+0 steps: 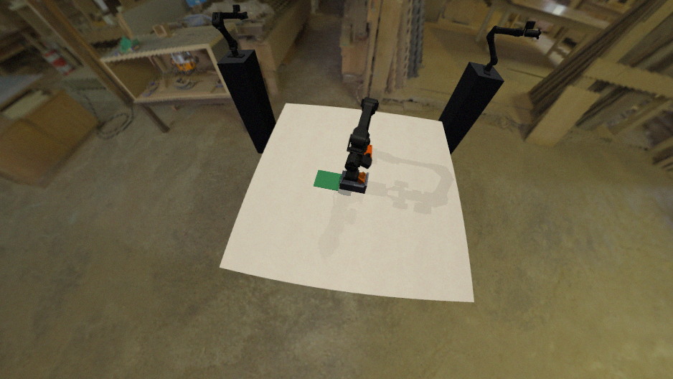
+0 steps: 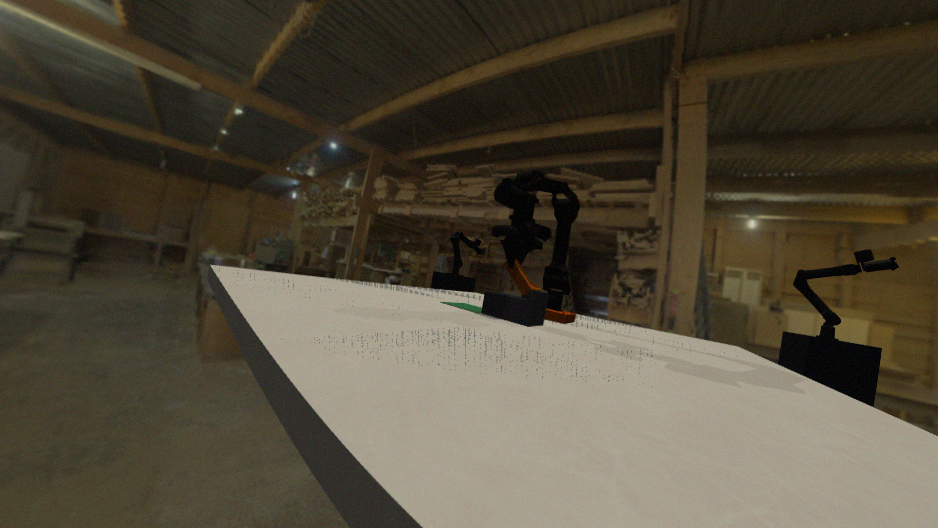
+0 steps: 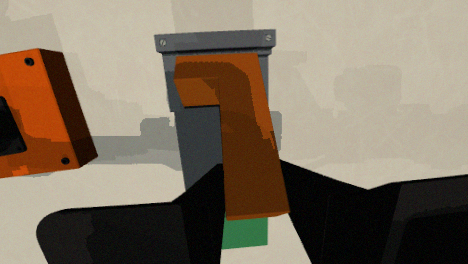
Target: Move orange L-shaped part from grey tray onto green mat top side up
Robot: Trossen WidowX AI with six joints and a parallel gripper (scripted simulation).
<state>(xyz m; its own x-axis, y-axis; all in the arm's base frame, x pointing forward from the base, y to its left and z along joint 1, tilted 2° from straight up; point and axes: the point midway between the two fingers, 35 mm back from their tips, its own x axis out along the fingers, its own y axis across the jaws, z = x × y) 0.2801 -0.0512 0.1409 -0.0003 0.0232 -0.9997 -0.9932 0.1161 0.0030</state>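
From my seat, the black parallel-jaw pincer (image 3: 252,200) is clamped on the straight end of the orange L-shaped part (image 3: 240,130), one dark finger (image 3: 200,210) on each side of it. The part slopes away from the pincer: its pinched end is raised, and its hooked end hangs lower, out ahead of the pincer over the far end of the grey pocketed tray (image 3: 200,145). In the exterior view the part (image 2: 523,276) runs down at a slant from the pincer (image 2: 515,259) toward the tray (image 2: 515,306); I cannot tell whether its low tip touches the tray. The tray's screwed far rim sits beyond the part's hooked end. A strip of the flat green mat (image 3: 245,232) shows just beneath the pinched end, on the near side of the tray. In the top view the mat (image 1: 327,179) lies right beside the tray (image 1: 351,187) on the pale worktop (image 1: 291,235), with the pincer above the tray. An orange block (image 3: 40,110) on the worktop sits off to one side of the pincer.
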